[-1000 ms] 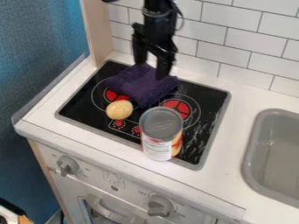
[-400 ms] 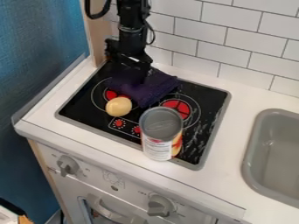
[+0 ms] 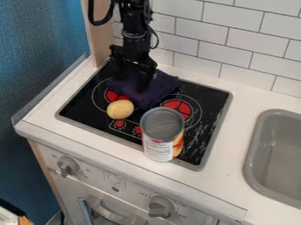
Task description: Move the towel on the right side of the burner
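Note:
The black gripper (image 3: 134, 72) hangs over the back left part of the stove, against the upper left part of the purple towel (image 3: 150, 90) and covering some of it. Bunched up, the towel lies across the back of the black burner plate (image 3: 207, 115), between the left and right red burners and partly over both. How the gripper meets the cloth is hard to make out, dark on dark.
A yellow, potato-like object (image 3: 120, 109) lies just in front of the towel. An upright can (image 3: 162, 134) stands at the stove's front, right of centre. The grey sink (image 3: 276, 154) is at the right; a tiled wall (image 3: 235, 48) rises behind.
The gripper has moved left from above the towel's middle and now sits lower, at its upper left part. Towel, can and yellow object look unmoved.

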Available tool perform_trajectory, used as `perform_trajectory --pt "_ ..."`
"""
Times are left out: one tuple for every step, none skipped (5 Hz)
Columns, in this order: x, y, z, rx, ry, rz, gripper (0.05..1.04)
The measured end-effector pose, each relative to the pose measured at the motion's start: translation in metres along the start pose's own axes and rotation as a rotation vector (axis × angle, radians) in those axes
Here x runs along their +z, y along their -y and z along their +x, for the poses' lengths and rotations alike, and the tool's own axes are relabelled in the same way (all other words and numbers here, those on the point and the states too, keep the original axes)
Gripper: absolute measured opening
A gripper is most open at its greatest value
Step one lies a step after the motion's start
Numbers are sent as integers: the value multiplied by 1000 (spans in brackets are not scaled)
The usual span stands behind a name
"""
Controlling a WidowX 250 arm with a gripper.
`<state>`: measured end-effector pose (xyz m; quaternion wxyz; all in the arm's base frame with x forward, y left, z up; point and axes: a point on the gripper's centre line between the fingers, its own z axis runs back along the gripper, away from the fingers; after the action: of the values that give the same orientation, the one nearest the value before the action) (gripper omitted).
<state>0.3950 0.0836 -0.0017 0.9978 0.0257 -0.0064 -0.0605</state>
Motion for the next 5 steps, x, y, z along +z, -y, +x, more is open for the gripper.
perform_trajectory --pt "-3 16 6 -28 6 -26 1000" --pt "-4 35 15 -77 12 -26 1000" --pt "-5 58 25 -140 28 -35 1000" --pt "-4 88 31 -232 44 -54 1000" --pt "-2 123 33 -331 51 -82 1001"
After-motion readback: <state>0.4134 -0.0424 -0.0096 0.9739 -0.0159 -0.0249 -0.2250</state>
